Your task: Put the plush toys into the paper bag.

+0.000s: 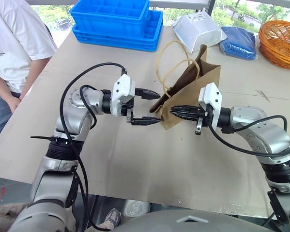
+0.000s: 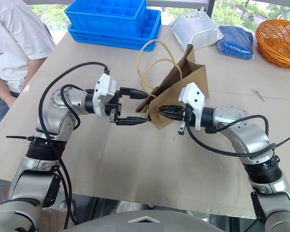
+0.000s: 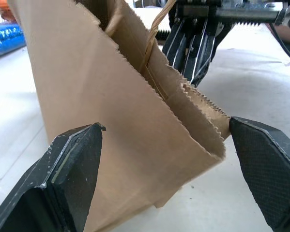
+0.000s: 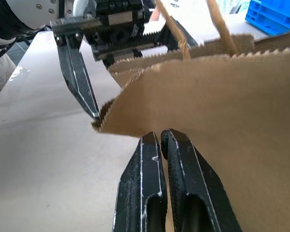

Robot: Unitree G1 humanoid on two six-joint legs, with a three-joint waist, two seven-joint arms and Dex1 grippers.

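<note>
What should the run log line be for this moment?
left gripper: open, straddling bag rim | right gripper: shut on paper bag | toys: not loaded

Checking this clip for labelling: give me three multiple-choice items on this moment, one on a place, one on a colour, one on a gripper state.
1. Where is the woven orange wicker basket?
A. at the table's far right corner
B. beside the person
C. inside the blue crates

2. What colour are the stacked plastic crates?
A. green
B. blue
C. red

3. How does the right gripper stand?
A. wide open, clear of the bag
B. shut at the bag's side
C. shut on a cord handle

Answers:
1 A, the basket sits at the far right, past the blue packet.
2 B, both crates are bright blue.
3 B, its fingers are pressed together at the plain side of the brown kraft paper bag, while the left gripper stands open with its fingers either side of the bag's rim.
</note>
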